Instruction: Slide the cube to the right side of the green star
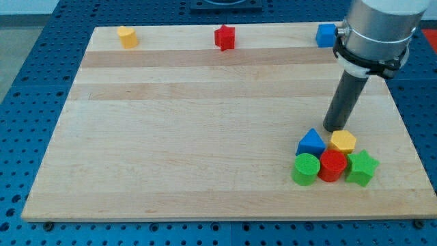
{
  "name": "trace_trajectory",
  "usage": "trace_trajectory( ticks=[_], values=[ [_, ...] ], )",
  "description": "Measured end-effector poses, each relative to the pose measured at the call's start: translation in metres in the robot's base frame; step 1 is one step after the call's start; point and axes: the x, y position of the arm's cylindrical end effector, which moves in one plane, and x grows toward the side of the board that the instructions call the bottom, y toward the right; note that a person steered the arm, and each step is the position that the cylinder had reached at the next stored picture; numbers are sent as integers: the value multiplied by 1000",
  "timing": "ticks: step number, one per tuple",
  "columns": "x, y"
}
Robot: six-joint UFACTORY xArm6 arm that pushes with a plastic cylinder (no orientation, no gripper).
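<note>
A blue cube sits at the board's top edge on the view's right, partly behind the arm. A green star lies at the lower right, at the right end of a tight cluster. My tip rests on the board just above that cluster, between a blue triangular block and a yellow hexagonal block, close to both. The cube is far above the tip, toward the view's top.
The cluster also holds a red cylinder and a green cylinder. A red star-like block and a yellow block sit along the top edge. The wooden board lies on a blue perforated table.
</note>
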Motion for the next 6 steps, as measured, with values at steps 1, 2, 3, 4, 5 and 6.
trace_trajectory(
  ticks=[1, 2, 3, 4, 5, 6],
  values=[
    [-28, -1],
    [-70, -20],
    [-112, -48],
    [-148, -67],
    [-181, -74],
    [-213, -74]
  ],
)
